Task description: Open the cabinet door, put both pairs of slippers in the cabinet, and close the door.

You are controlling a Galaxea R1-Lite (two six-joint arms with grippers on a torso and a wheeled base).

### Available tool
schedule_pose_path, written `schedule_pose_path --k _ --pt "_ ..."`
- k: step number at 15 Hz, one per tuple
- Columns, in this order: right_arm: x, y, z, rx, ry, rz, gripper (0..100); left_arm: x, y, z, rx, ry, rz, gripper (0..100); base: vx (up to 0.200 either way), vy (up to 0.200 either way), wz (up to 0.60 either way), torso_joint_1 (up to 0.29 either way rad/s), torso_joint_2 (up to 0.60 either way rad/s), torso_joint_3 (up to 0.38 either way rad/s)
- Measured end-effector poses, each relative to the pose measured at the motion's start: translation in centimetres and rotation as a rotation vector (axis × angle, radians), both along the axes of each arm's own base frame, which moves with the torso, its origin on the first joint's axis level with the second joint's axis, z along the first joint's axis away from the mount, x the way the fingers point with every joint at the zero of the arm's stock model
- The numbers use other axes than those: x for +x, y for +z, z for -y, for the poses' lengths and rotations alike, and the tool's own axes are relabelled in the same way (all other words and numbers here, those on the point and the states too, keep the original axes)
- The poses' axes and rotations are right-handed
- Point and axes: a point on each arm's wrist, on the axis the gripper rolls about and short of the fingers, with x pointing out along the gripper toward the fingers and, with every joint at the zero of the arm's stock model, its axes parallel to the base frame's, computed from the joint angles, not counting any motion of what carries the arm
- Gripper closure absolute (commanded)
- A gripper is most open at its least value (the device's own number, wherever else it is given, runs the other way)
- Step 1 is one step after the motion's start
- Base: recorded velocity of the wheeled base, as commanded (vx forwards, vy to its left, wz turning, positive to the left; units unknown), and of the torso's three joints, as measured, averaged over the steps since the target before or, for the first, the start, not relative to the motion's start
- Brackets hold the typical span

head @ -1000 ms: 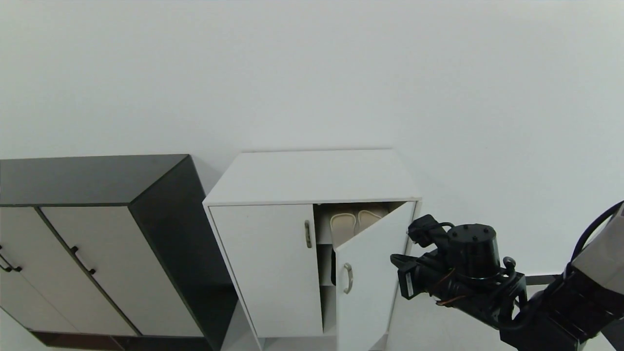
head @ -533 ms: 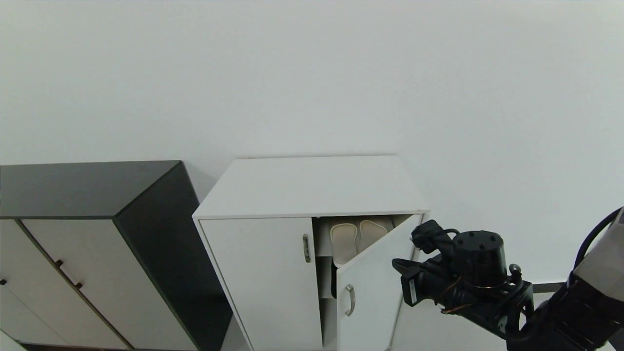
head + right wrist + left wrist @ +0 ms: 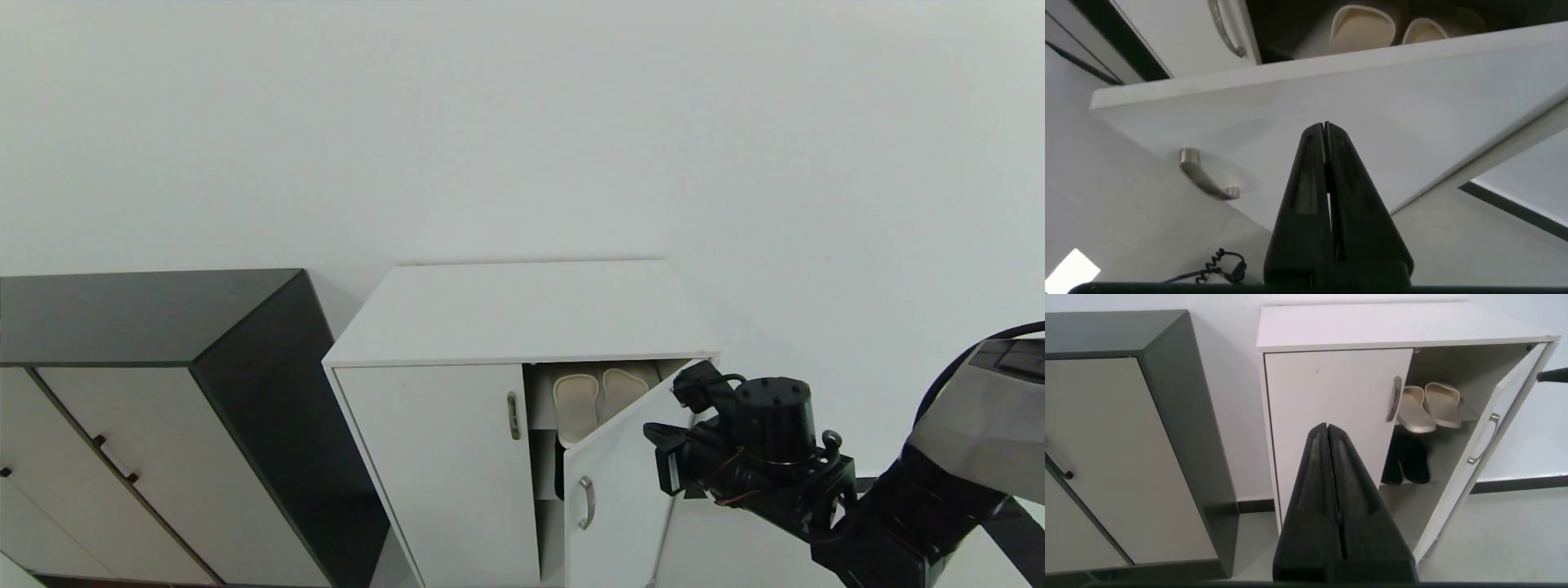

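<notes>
The white cabinet (image 3: 522, 306) has its left door (image 3: 433, 465) closed and its right door (image 3: 620, 490) partly ajar. A beige pair of slippers (image 3: 600, 392) lies on the upper shelf, also seen in the left wrist view (image 3: 1429, 407). A dark pair (image 3: 1407, 460) stands on the shelf below. My right gripper (image 3: 688, 390) is shut and empty, its tips (image 3: 1325, 129) at the outer face of the right door (image 3: 1388, 122) near its top edge, above the door handle (image 3: 1208, 175). My left gripper (image 3: 1327, 429) is shut and empty, held back in front of the closed left door.
A black cabinet with pale doors (image 3: 155, 425) stands right beside the white one, on its left. A white wall rises behind both. Open floor lies to the right of the ajar door (image 3: 1503, 531).
The head camera shifted early on, so the whole picture slid. Since then my right gripper has moved left and slightly up, closer against the ajar door.
</notes>
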Motion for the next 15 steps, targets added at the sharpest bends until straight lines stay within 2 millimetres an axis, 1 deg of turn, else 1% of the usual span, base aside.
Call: schedule_pose_path --k 5,15 --pt "2.8 -1.0 -0.4 0.014 -0.036 0.012 100 0.0 0.0 0.0 0.0 0.0 0.0 100 0.0 0.0 0.0 0.0 0.0 0.0" --pt "6.4 -2.0 -1.4 0.039 -0.065 0.052 100 0.0 0.0 0.0 -0.001 0.0 0.0 100 0.0 0.0 0.0 0.0 0.0 0.0"
